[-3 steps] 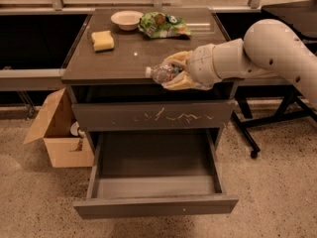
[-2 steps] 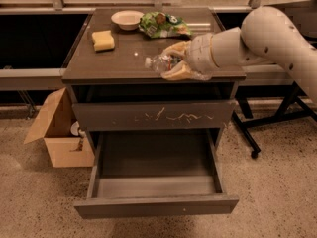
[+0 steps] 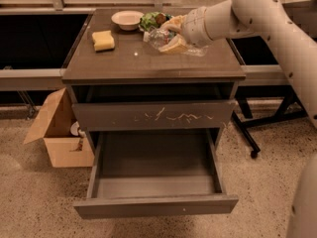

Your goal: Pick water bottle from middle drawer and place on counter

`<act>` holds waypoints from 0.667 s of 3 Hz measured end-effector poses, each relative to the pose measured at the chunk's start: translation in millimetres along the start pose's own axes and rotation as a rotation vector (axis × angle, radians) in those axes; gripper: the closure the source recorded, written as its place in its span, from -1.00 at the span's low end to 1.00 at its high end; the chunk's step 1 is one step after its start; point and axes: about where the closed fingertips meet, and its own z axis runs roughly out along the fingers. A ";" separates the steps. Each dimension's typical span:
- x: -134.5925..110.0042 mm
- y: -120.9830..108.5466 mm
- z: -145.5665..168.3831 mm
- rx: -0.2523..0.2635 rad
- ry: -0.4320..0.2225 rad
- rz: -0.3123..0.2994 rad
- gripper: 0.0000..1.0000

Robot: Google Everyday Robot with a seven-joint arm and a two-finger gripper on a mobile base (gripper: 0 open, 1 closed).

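Note:
My gripper is over the back middle of the counter, shut on the clear water bottle. The bottle lies on its side between the fingers, white cap pointing left; I cannot tell whether it touches the counter top. The middle drawer is pulled out below, its shallow box empty.
A yellow sponge, a white bowl and a green snack bag sit on the counter's back part. The scratched drawer front is closed above the open drawer. A cardboard box stands on the floor at left.
The gripper with the bottle has moved from the counter's front right edge back and up over the counter, toward the snack bag.

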 end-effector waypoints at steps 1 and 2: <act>25.6 -18.8 19.7 0.016 -0.003 0.059 0.95; 47.9 -27.7 29.2 0.031 0.004 0.120 0.46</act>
